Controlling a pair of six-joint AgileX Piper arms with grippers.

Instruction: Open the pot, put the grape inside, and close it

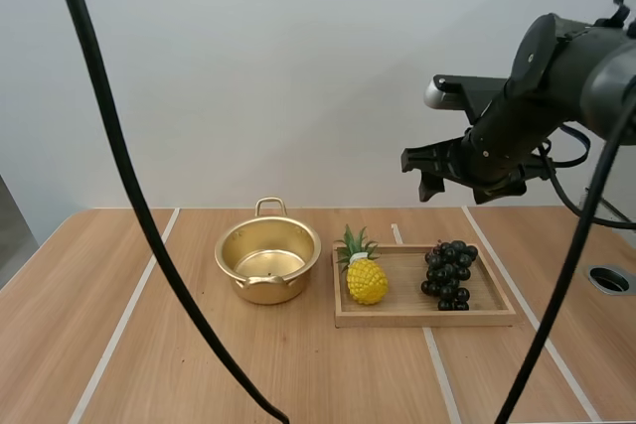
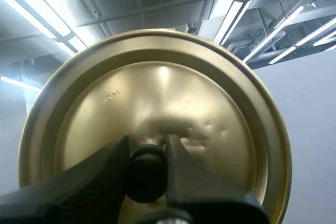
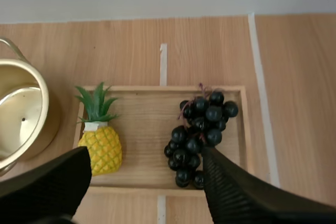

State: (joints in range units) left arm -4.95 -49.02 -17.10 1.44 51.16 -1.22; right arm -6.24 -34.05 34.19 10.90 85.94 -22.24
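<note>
The gold pot (image 1: 266, 260) stands open on the table, without its lid, and its rim (image 3: 37, 85) shows beside the tray. My left gripper (image 2: 147, 146) is shut on the black knob (image 2: 145, 176) of the gold lid (image 2: 173, 98), held up off the table. A bunch of dark grapes (image 1: 449, 273) (image 3: 199, 132) lies at the right end of the wooden tray (image 1: 422, 317) (image 3: 147, 121). High above the tray hangs my right gripper (image 1: 427, 174) (image 3: 146, 157), open, with its fingers (image 3: 233, 190) spread over the grapes and tray.
A yellow toy pineapple (image 1: 365, 275) (image 3: 101, 142) lies at the tray's left end, between pot and grapes. White tape lines (image 1: 129, 315) cross the wooden table. A round hole (image 1: 609, 279) sits near the right edge.
</note>
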